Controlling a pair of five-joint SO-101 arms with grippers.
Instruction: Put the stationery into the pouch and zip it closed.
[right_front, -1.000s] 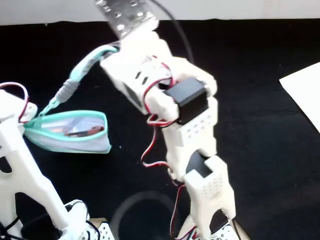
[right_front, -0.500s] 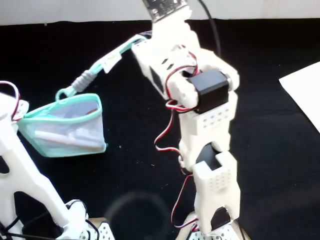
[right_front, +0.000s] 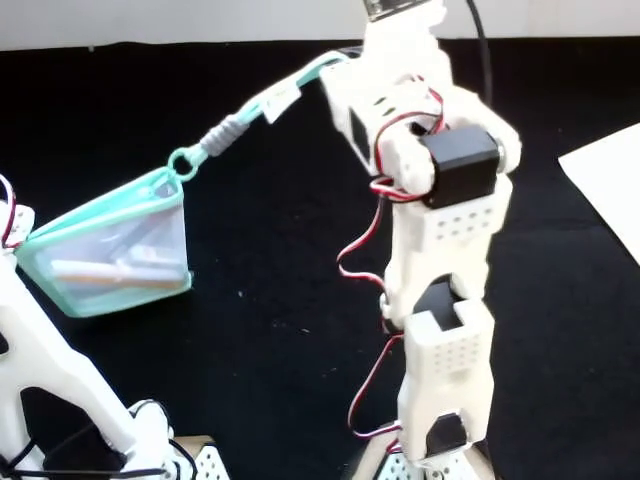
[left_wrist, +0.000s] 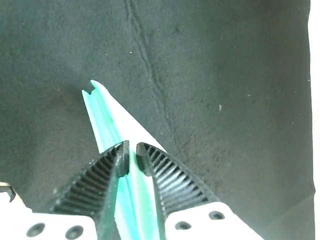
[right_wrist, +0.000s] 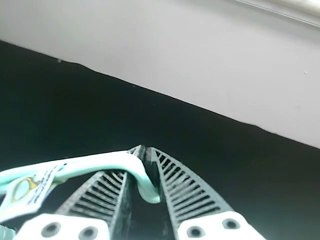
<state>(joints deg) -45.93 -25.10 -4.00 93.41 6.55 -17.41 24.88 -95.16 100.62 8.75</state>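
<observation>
The left gripper (left_wrist: 131, 150) is clenched on the teal edge of the pouch (right_front: 110, 250), jaws almost touching. The right gripper (right_wrist: 145, 150) pinches the pouch's strap (right_front: 240, 120), which runs taut from the pouch's ring. The pouch hangs above the table (right_front: 260, 300) near its left edge, with pens (right_front: 110, 272) inside.

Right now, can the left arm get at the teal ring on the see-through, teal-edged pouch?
Probably not. The left gripper is shut on the pouch at its opposite corner, and the right gripper holds the strap taut, so the ring hangs well away.
</observation>
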